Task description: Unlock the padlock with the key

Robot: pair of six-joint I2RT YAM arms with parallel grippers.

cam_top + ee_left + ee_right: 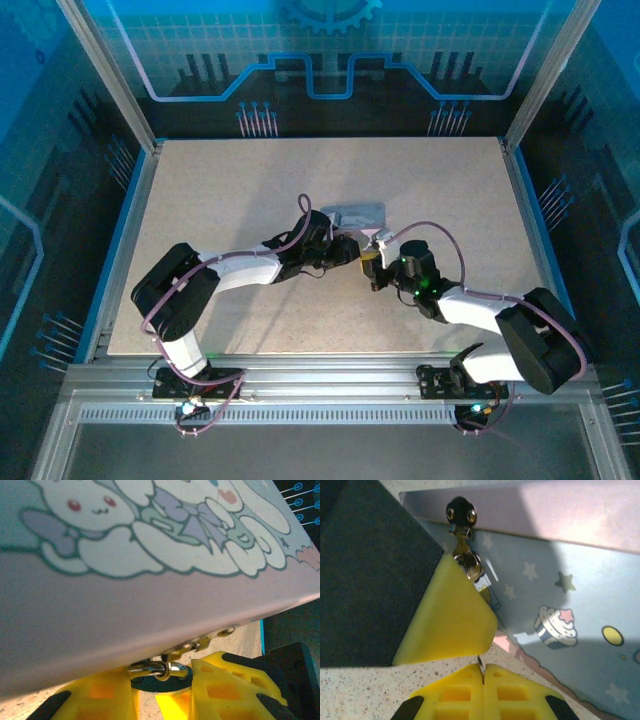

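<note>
Left gripper (347,250) and right gripper (373,258) meet nose to nose above the table (220,190) in the top view, just short of the near edge of the pastel tin (358,213); the arms screen the lock hardware there, and the finger gaps cannot be read. Left wrist view: the tin's cartoon-printed face looms overhead; under its lower edge a brass-coloured hasp (202,642) carries a shiny ring (167,670), and the dark padlock (161,683) sits just below, pinched narrowly between the left yellow fingers (100,697). Right wrist view: the right fingers (520,695) are pressed together on the key (480,666), a thin sliver standing up from their seam. A yellow wedge (447,615), the left arm's finger, stands between the key and a shiny link (471,564), which hangs from a dark riveted fitting (461,513) at the tin's edge
</note>
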